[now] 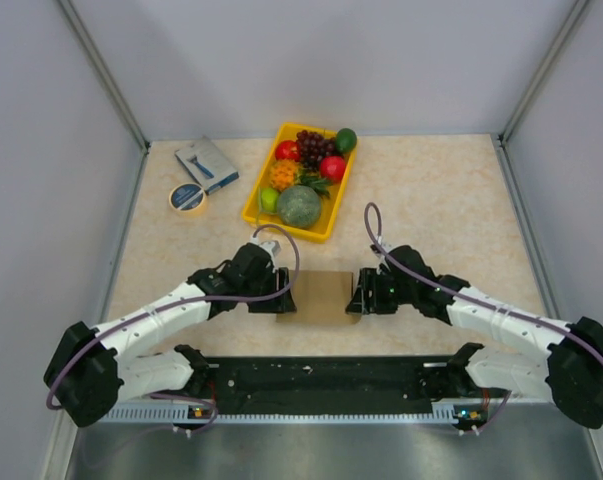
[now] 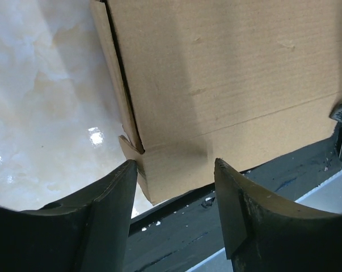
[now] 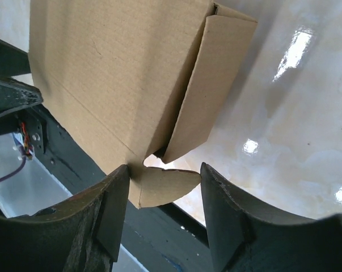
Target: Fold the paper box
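I see the box on the bench, near edge, side flaps creased in, tabs loose, maybe halfway; left end effector and right end effector both apart, straddling its corners.

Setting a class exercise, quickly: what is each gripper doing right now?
Left gripper: open, straddling the paper box at its corner flap.
Right gripper: open, straddling its rounded tab.
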